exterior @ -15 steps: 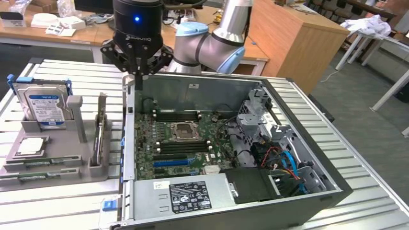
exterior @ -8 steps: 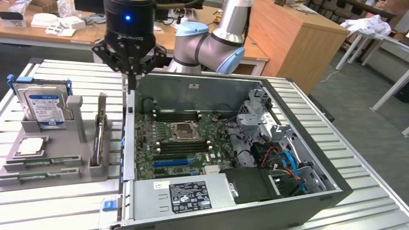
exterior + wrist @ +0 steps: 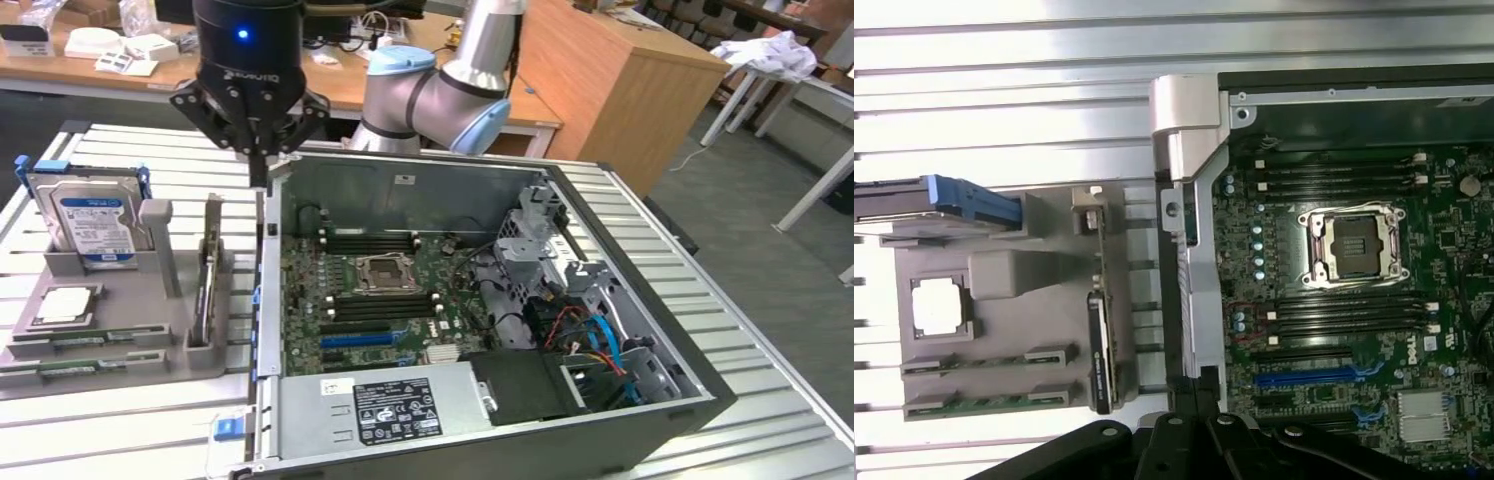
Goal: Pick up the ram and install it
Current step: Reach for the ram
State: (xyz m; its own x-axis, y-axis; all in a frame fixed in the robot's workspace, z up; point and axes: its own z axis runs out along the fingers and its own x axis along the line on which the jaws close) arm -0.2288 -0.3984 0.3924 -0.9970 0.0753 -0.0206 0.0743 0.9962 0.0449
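An expansion card [image 3: 208, 280] stands on edge in the grey holder [image 3: 127, 345], just outside the open computer case [image 3: 534, 180]. In the wrist view this card [image 3: 1100, 340] appears edge-on, with a black cover. Two green ram sticks [image 3: 986, 361] stand on edge in the holder's slots. My gripper [image 3: 259, 178] hangs shut and holds nothing, its tips over the case's side wall [image 3: 1194, 300], above and beyond the standing card. In the wrist view the gripper [image 3: 1191, 385] sits over that same wall. The black memory slots [image 3: 376, 243] [image 3: 1339, 176] flank the processor socket [image 3: 1354, 245].
A silver hard drive [image 3: 91, 218] with blue clips stands upright in the holder, and a processor chip [image 3: 67, 304] lies in its tray. Inside the case are the motherboard [image 3: 387, 305], a power supply [image 3: 394, 405] and a drive cage with cables [image 3: 587, 320]. The arm's elbow [image 3: 427, 100] rises behind the case.
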